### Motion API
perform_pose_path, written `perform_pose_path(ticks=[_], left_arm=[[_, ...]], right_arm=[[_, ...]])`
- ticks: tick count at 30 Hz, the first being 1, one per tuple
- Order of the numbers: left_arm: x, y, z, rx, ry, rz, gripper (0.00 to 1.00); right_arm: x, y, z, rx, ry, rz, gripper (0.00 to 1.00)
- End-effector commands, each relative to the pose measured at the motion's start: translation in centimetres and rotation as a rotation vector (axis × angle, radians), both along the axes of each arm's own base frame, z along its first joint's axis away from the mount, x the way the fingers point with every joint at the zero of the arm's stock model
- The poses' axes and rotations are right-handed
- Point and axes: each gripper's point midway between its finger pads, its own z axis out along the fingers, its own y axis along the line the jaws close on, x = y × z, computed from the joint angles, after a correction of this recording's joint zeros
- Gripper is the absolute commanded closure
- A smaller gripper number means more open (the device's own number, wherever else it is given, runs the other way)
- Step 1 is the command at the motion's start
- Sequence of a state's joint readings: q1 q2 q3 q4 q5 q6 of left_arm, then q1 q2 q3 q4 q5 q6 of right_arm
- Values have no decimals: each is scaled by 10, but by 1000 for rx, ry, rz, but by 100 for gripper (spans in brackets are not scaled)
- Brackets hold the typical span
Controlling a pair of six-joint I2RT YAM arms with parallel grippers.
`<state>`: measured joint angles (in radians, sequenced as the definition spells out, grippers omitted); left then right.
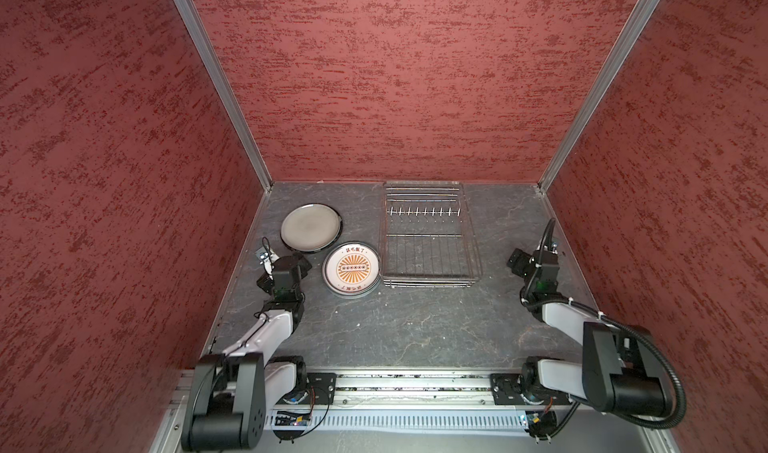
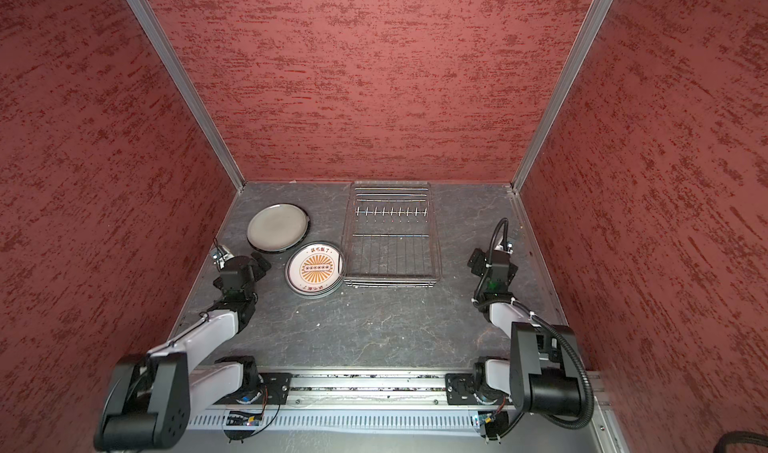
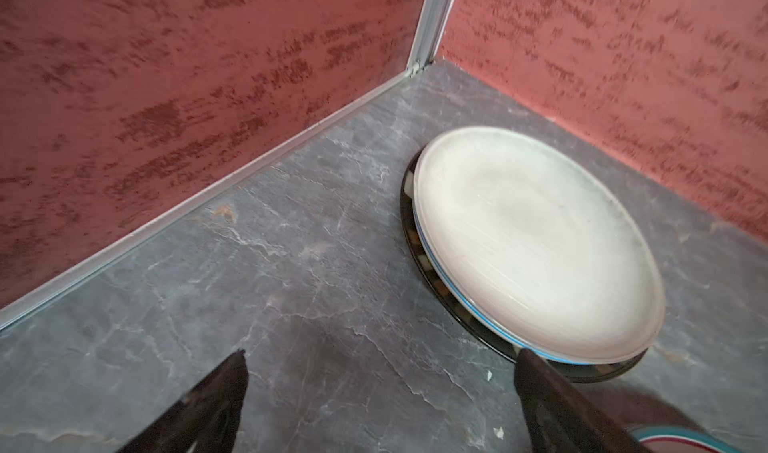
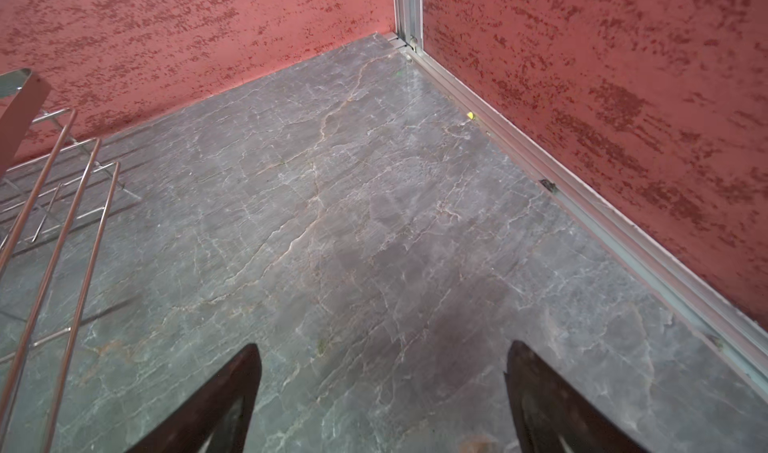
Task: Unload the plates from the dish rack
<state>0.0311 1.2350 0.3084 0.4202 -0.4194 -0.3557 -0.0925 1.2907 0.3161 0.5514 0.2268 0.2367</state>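
Observation:
The dish rack (image 1: 428, 239) (image 2: 390, 243), a silver wire basket, stands at the back middle with no plates in it in both top views. To its left a plain grey plate (image 1: 311, 227) (image 2: 277, 227) (image 3: 536, 243) lies on a dark-rimmed plate (image 3: 409, 218). A white plate with an orange sunburst (image 1: 352, 269) (image 2: 316, 268) tops a stack beside the rack. My left gripper (image 1: 304, 264) (image 2: 262, 262) (image 3: 382, 353) hovers open over bare table by the grey plate. On the right, my right gripper (image 1: 515, 260) (image 2: 476, 260) (image 4: 382, 347) is open and holds nothing.
Red textured walls (image 1: 415, 76) close in the back and both sides, with metal corner posts (image 1: 216, 76). The grey stone table (image 1: 407, 326) runs from the plates to the front rail (image 1: 415, 382). The rack's corner bars (image 4: 62, 189) show beside the right gripper.

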Motion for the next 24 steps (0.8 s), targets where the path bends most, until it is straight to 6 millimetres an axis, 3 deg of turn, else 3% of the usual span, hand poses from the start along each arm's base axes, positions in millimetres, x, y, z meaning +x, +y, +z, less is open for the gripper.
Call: perform_pose_path(ticks=[1, 6, 12, 17, 21, 24], left_arm=[[33, -15, 44, 91, -151, -117, 1], [38, -20, 53, 167, -196, -170, 1], [49, -29, 43, 170, -213, -259, 1], [52, -30, 44, 171, -219, -269, 1], [60, -42, 39, 173, -195, -348, 1], [68, -50, 26, 166, -179, -403, 1]], right_arm=[[26, 6, 52, -55, -236, 61, 7], [38, 10, 48, -70, -183, 83, 5], [20, 7, 63, -142, -318, 58, 5], [29, 18, 46, -162, -285, 111, 5], [28, 19, 40, -172, -294, 110, 4], [30, 18, 39, -172, -283, 107, 1]])
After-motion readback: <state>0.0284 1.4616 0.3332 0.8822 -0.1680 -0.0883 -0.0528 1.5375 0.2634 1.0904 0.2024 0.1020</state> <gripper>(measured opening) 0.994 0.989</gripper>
